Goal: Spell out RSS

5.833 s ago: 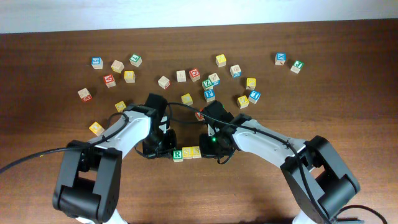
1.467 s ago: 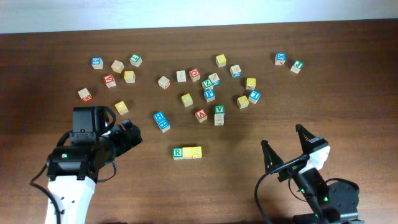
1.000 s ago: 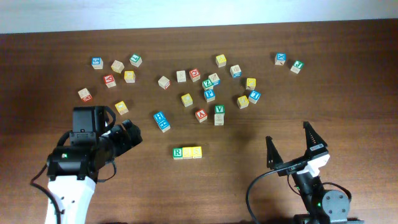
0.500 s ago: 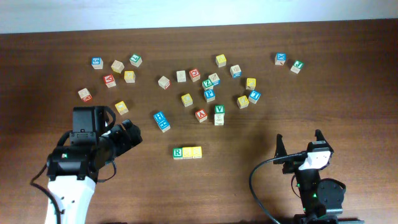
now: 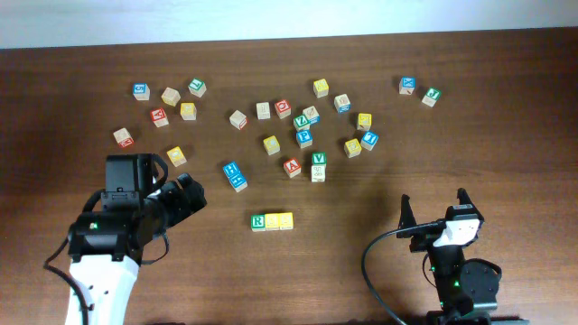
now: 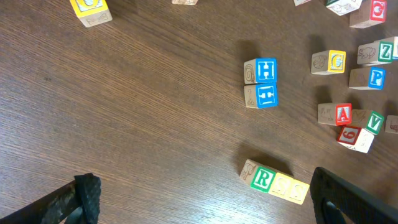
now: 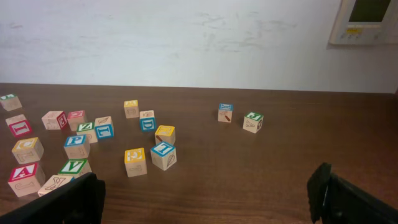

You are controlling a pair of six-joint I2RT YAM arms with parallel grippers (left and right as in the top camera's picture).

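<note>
Three blocks stand side by side in a row near the table's middle front: a green R block (image 5: pixel 258 222) (image 6: pixel 262 178), a yellow S block (image 5: pixel 273 221) (image 6: pixel 281 185) and a second yellow S block (image 5: pixel 286 220) (image 6: pixel 298 191). My left gripper (image 5: pixel 187 197) (image 6: pixel 208 199) hangs open to the left of the row, well apart from it, with nothing between its fingers. At the front right, far from the row, my right gripper (image 5: pixel 434 208) (image 7: pixel 205 196) is open and empty and faces the back wall.
Many loose letter blocks lie scattered across the back half of the table. A blue H pair (image 5: pixel 235 175) (image 6: pixel 261 83), a red A block (image 5: pixel 292 166) and a green V block (image 5: pixel 318 159) lie nearest the row. A blue block (image 5: pixel 408 85) and a green block (image 5: pixel 432 96) sit at the far right.
Both grippers have drawn back from the R-S-S row they flanked earlier. Over the last second the right arm squared up and came to rest; the left arm stayed still.
</note>
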